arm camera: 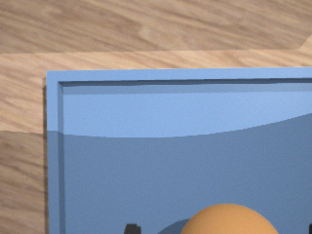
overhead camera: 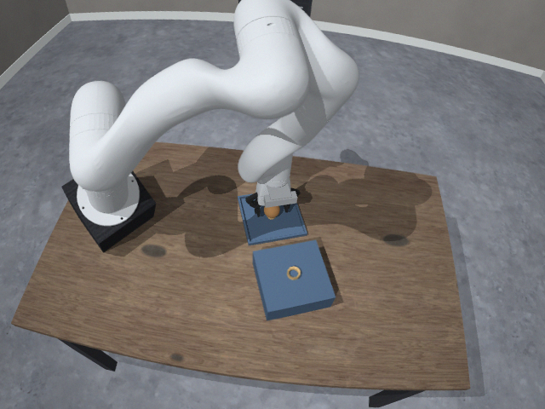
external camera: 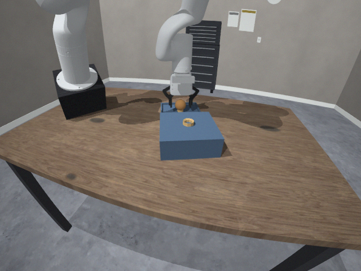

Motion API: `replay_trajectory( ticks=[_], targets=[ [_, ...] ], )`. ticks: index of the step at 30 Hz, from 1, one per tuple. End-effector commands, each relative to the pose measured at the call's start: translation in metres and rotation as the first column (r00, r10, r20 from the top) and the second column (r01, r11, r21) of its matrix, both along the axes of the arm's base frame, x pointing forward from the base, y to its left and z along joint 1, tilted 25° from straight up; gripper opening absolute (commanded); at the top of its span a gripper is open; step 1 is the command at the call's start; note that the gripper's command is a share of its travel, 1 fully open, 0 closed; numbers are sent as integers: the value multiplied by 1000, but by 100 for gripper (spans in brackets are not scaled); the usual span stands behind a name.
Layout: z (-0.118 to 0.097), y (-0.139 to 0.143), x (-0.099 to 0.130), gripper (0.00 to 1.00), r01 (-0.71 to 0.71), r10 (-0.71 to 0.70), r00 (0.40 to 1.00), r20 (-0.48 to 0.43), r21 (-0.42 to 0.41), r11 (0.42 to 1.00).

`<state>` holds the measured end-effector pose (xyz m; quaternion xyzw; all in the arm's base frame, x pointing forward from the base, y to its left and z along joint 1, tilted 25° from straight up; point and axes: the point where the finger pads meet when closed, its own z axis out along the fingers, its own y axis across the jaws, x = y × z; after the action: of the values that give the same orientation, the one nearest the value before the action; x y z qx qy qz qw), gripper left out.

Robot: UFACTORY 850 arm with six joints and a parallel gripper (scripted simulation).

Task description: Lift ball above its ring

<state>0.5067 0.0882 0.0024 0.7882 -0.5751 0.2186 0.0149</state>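
Observation:
An orange ball (overhead camera: 272, 212) (external camera: 180, 104) (arm camera: 229, 221) sits in a shallow blue tray (overhead camera: 275, 238) (external camera: 163, 106) (arm camera: 171, 74) at the middle back of the table. In the exterior view a small tan support shows just under it. My gripper (overhead camera: 272, 209) (external camera: 180, 106) is open and low over the tray. Its dark fingers stand on either side of the ball, apart from it. In the wrist view only the fingertips show at the bottom edge.
A tall blue box (overhead camera: 303, 295) (external camera: 189, 143) stands just in front of the tray, with an empty tan ring (overhead camera: 293, 273) (external camera: 188, 122) on its top. The arm's black base block (overhead camera: 110, 228) (external camera: 81, 100) is at the table's left. A dark drawer cabinet (external camera: 203, 52) stands behind the table.

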Motion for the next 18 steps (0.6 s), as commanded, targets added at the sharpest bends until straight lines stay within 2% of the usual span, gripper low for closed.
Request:
replay_trajectory(
  ticks=[1, 14, 18],
  targets=[
    [0, 0, 1, 0, -1, 1, 1000, 2, 1, 1000],
    [2, 1, 0, 0, -1, 1, 1000, 2, 0, 1000],
    [30, 9, -11, 0, -1, 1, 1000, 2, 0, 1000]
  ],
)
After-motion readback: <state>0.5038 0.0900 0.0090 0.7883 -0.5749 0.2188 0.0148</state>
